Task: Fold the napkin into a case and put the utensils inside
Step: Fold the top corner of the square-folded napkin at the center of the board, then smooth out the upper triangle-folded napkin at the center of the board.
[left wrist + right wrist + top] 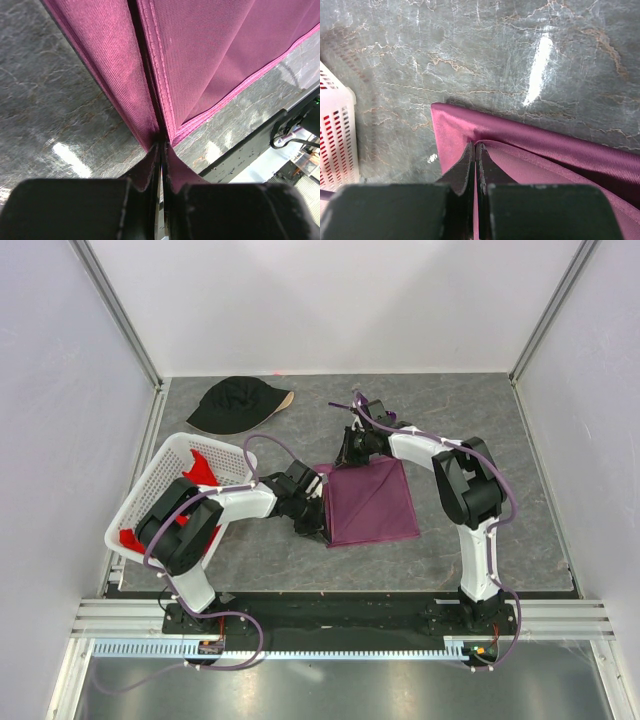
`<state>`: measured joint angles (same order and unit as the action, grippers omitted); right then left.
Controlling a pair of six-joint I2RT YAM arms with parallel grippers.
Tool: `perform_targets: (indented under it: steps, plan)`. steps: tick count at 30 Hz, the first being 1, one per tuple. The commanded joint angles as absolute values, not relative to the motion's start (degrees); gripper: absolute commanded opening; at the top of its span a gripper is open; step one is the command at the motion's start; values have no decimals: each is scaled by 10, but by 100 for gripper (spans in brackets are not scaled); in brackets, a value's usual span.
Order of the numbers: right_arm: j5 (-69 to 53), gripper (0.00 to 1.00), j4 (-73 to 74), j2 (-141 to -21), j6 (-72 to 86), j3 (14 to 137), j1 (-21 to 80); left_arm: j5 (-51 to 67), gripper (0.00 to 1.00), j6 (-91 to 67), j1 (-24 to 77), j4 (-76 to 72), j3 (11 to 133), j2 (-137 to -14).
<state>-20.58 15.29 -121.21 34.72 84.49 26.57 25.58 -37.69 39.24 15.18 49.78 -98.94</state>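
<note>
White walls close in a grey, marbled counter (480,430), with the arms' bases along its 6 o'clock edge. Near the middle of the counter lies the plum-purple napkin (372,502), a slightly skewed square with a faint sheen.

The left pincer (318,512) sits at the napkin's 9 o'clock edge. In the left wrist view its fingers are pressed together on the cloth (161,150), which rises from them in two taut folds (210,60). A stitched hem runs up the middle and a second layer shows under the lower border. How much cloth lies between the fingers is hidden by the black finger bodies.

The right pincer (347,455) is at the napkin's 11 o'clock corner, largely covered by its own wrist from above. The right wrist view shows it closed (475,150), pinching the turned-over corner of the napkin (545,147); the fingertips themselves are buried in the fold.

A black cap (235,403) rests at 11 o'clock on the counter, well apart from the napkin. A white lattice basket (165,468) stands at 9 o'clock, partly covered by the left arm, with a red cloth (205,468) inside; its wall is cut off at the right wrist view's 9 o'clock edge (335,135).
</note>
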Motion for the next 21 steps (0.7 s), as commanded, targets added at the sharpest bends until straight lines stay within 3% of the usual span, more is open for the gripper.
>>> perform_targets:
  steps: [1,21]
  plan:
    - [-213,0,142,-1223,349,876,265,228,9,-382,394,171,481,-984]
    - [-236,3,141,-1245,351,896,266,223,10,-394,394,161,479,-986]
